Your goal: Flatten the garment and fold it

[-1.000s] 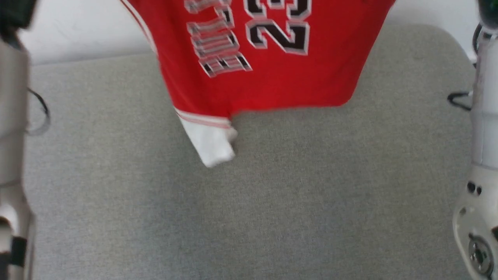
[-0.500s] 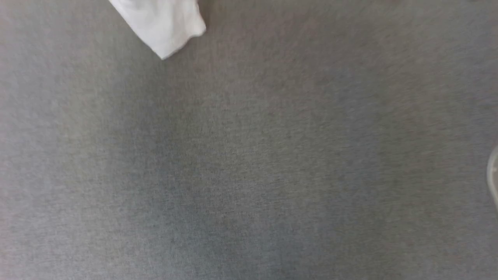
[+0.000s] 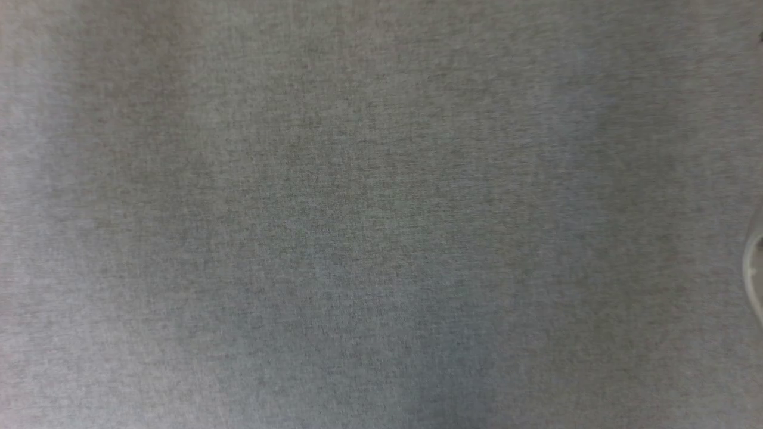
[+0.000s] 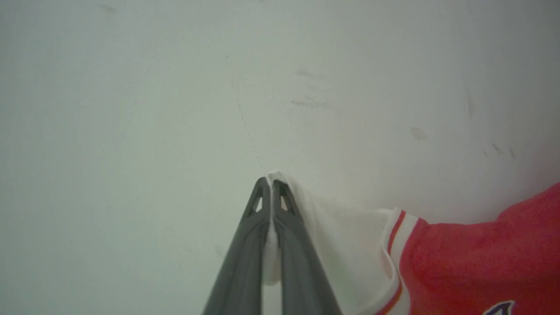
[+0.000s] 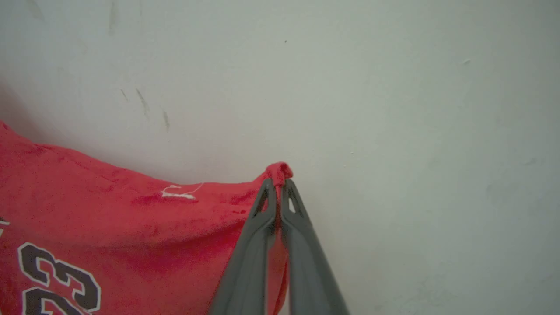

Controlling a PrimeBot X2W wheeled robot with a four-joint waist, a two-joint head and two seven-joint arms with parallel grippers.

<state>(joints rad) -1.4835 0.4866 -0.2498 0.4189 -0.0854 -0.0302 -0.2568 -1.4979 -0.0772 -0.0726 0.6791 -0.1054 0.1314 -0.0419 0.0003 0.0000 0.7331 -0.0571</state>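
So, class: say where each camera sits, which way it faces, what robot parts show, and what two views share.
Head view: on the head, facing down at grey cloth; pale robot part at right edge.
Left wrist view: on left wrist, along the left claw, shut on the white sleeve of the garment.
Right wrist view: on right wrist, along the right claw, shut on its red edge.
Shared: both wrist views show the garment before a pale scuffed surface.

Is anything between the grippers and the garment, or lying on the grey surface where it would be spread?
Nothing visible. The left gripper is shut on the garment at its white sleeve, the right gripper on its red edge. The part of the grey surface seen from the head bears no object.
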